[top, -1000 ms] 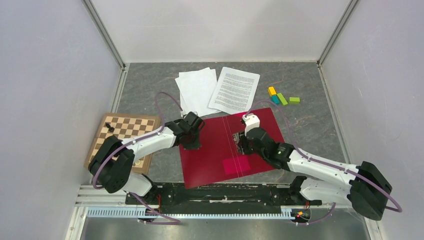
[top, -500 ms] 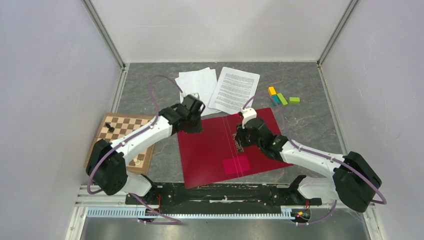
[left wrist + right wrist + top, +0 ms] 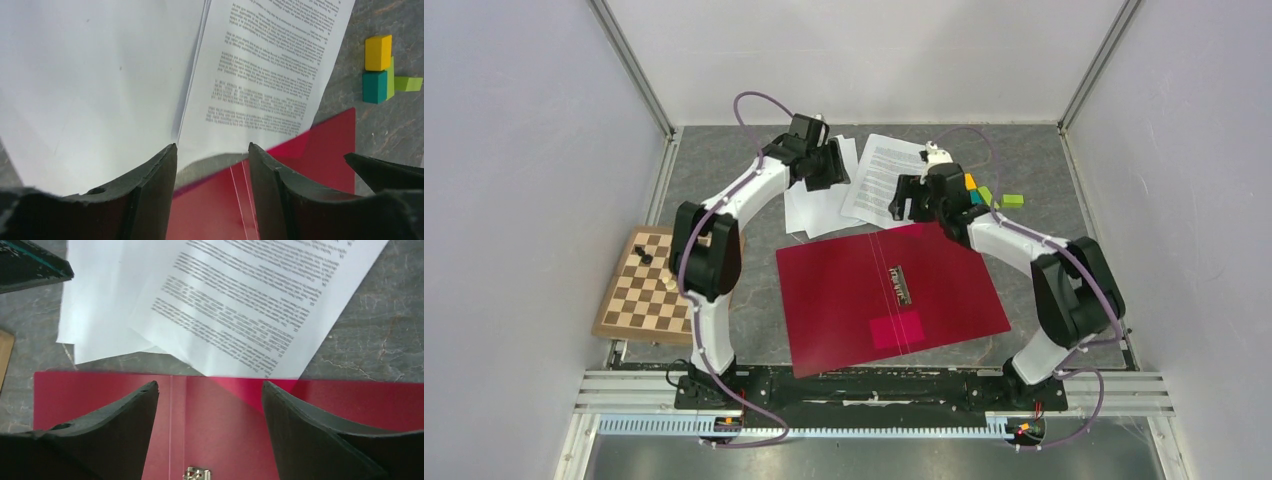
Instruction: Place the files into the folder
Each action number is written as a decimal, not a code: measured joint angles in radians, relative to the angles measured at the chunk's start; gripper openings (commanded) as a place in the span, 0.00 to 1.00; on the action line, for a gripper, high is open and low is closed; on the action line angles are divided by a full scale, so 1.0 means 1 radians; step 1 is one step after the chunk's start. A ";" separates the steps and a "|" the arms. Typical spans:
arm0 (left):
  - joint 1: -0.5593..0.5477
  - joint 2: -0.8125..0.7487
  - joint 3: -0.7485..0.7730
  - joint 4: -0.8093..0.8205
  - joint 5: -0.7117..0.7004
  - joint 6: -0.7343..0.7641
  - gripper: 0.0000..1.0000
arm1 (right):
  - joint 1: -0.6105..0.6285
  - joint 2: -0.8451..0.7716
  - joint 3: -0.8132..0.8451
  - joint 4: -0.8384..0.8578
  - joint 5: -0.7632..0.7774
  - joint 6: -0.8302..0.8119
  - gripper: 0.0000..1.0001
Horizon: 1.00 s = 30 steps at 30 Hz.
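The left gripper [image 3: 211,150] is held, jaws apart and empty, over the blank sheets [image 3: 90,75]; the right gripper [image 3: 210,387] likewise over the printed sheet [image 3: 260,305] beside the red folder [image 3: 225,430]

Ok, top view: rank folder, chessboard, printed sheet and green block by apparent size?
1. folder, clearly largest
2. chessboard, partly hidden
3. printed sheet, partly covered, so its lead over nothing but the block is sure
4. green block, smallest

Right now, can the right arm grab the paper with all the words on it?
Probably yes. The right gripper hangs open just above the near edge of the printed sheet, though the folder covers the paper's corner there.
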 measured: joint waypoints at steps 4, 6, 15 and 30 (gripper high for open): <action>0.026 0.127 0.098 -0.001 0.086 0.027 0.62 | -0.053 0.048 0.008 -0.033 -0.048 0.008 0.50; 0.034 0.150 0.103 -0.005 0.114 0.034 0.62 | -0.053 0.010 -0.025 -0.045 -0.063 0.010 0.35; 0.039 0.185 0.164 -0.021 0.165 0.047 0.62 | 0.041 -0.484 -0.452 -0.079 -0.174 0.087 0.16; 0.047 0.183 0.166 -0.071 0.163 0.061 0.62 | 0.147 -0.281 -0.464 -0.001 -0.339 0.125 0.12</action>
